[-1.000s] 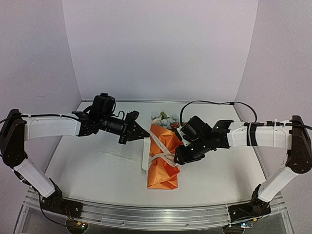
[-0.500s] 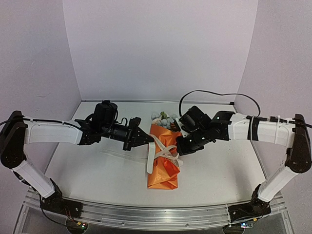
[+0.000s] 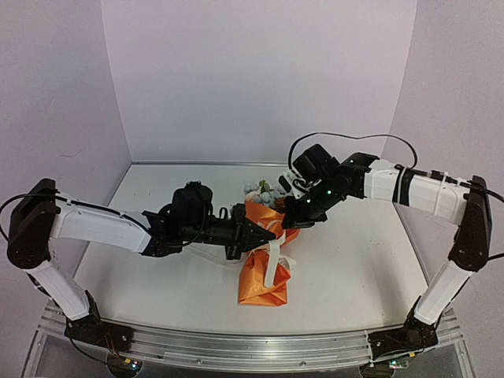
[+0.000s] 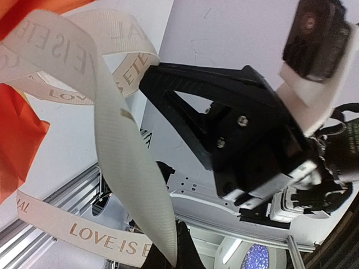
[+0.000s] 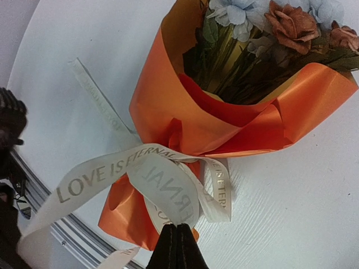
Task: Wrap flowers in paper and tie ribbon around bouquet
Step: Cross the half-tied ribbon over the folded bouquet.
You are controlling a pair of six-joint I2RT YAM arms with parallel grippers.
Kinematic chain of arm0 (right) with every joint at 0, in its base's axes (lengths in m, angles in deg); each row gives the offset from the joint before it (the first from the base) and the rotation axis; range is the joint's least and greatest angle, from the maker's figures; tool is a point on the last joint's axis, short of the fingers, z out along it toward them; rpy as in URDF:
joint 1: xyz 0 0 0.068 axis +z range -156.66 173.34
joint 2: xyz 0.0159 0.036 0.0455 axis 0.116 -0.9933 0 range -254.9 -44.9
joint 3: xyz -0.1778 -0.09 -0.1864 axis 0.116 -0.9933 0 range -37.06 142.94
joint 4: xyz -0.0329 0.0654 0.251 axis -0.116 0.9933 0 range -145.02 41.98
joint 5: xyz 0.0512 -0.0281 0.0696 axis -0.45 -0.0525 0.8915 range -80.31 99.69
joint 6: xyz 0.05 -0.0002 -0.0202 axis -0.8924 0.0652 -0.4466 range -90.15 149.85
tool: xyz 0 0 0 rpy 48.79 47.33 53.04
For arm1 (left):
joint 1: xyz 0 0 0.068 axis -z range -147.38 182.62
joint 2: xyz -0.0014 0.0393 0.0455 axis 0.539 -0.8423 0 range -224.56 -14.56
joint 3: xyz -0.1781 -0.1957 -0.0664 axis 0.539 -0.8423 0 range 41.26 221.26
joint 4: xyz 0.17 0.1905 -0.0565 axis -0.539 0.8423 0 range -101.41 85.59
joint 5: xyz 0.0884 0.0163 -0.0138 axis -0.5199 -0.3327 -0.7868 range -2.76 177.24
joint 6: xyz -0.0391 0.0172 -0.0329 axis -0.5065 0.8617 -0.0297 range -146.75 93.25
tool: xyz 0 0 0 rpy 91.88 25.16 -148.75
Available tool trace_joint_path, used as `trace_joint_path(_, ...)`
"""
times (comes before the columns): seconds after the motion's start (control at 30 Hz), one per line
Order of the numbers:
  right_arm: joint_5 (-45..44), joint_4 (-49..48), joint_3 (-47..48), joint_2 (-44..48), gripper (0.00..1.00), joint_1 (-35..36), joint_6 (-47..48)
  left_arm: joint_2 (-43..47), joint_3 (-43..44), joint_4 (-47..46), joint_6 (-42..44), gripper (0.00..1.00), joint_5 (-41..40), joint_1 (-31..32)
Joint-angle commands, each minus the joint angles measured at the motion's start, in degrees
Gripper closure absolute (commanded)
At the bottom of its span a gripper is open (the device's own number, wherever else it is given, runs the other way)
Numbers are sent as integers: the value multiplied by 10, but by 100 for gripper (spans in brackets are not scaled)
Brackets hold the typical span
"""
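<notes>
The bouquet lies mid-table: orange paper (image 3: 260, 287) (image 5: 168, 106) coned round the flowers (image 3: 262, 189) (image 5: 269, 22), blooms pointing to the far side. The cream ribbon (image 3: 273, 261) (image 5: 162, 185) (image 4: 123, 162), printed with lettering, loops round the cone's narrow waist. My left gripper (image 3: 253, 234) (image 4: 180, 249) hangs over the cone's left side, shut on one strand. Just right of the blooms, my right gripper (image 3: 293, 222) (image 5: 178, 238) is shut on a ribbon loop. The right gripper's black body (image 4: 235, 129) fills the left wrist view.
A loose ribbon tail (image 5: 95, 95) trails on the white table (image 3: 157, 283) left of the cone. A metal rail (image 3: 236, 346) runs along the near edge. Lilac walls close in the back and both sides.
The right gripper shut on the ribbon and drew back toward the blooms. The left arm swung right and nearer, over the cone. The ribbon still stands loose round the paper.
</notes>
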Motion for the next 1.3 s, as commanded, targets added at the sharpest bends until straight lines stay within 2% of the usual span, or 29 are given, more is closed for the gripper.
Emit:
trace_joint_path(0.0, 56, 23, 46, -5, 100, -12, 20, -51, 56, -49, -28, 100, -49, 28)
trace_joint_path(0.1, 64, 30, 54, -7, 100, -19, 31, -70, 55, -57, -37, 100, -80, 41)
trace_joint_path(0.23, 70, 45, 72, -18, 100, -25, 39, -113, 73, -120, -53, 100, -120, 58)
trace_joint_path(0.53, 88, 61, 76, -19, 100, -34, 50, -156, 91, -245, -32, 92, -229, 83)
trace_joint_path(0.87, 97, 70, 78, -20, 100, -34, 60, -206, 125, -122, 5, 87, -184, 100)
trace_joint_path(1.0, 96, 71, 72, -17, 100, -34, 63, -224, 144, -72, 31, 75, -168, 107)
trace_joint_path(1.17, 100, 71, 61, -7, 100, -34, 62, -206, 172, 7, 99, 45, -156, 109)
trace_joint_path(1.27, 101, 71, 54, -3, 100, -34, 61, -171, 170, 53, 148, 34, -169, 109)
